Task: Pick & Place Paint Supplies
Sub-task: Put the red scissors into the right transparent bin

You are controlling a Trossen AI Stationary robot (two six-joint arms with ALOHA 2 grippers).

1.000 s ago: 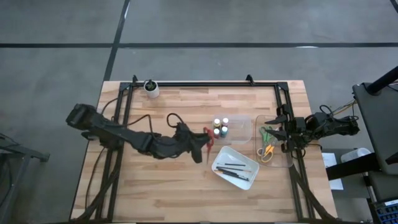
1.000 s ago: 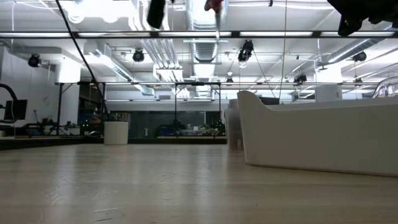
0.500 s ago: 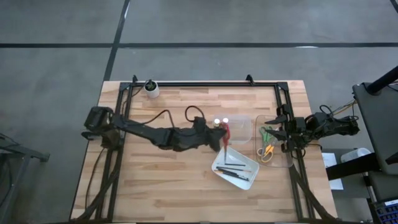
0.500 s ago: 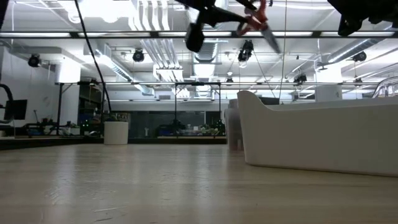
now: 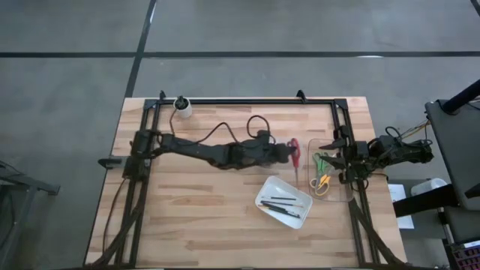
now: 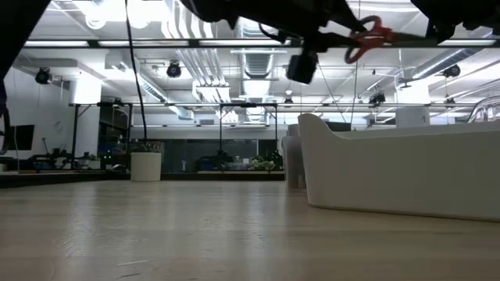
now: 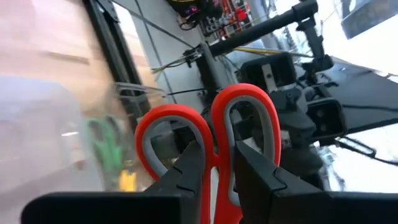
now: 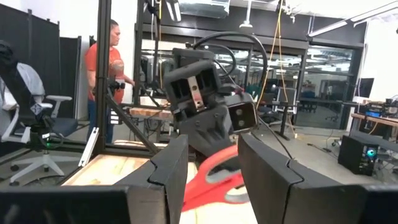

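Two arms are seen over the wooden table [image 5: 187,217]; the left gripper [image 5: 289,152] is stretched across the middle, its jaws clenched on the red-handled scissors [image 5: 294,154], carried clear of the surface just beside the clear bin [image 5: 346,196]; green-handled scissors [image 5: 321,161] and yellow-handled scissors [image 5: 323,181] lie inside that bin; dark brushes [image 5: 283,204] lie in the white tray [image 5: 264,196]; the right gripper [image 5: 339,159] is held above the bin, jaws parted, grasping nothing.

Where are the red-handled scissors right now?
High view: red-handled scissors held in the left end effector above the table, right of centre, beside the clear container.
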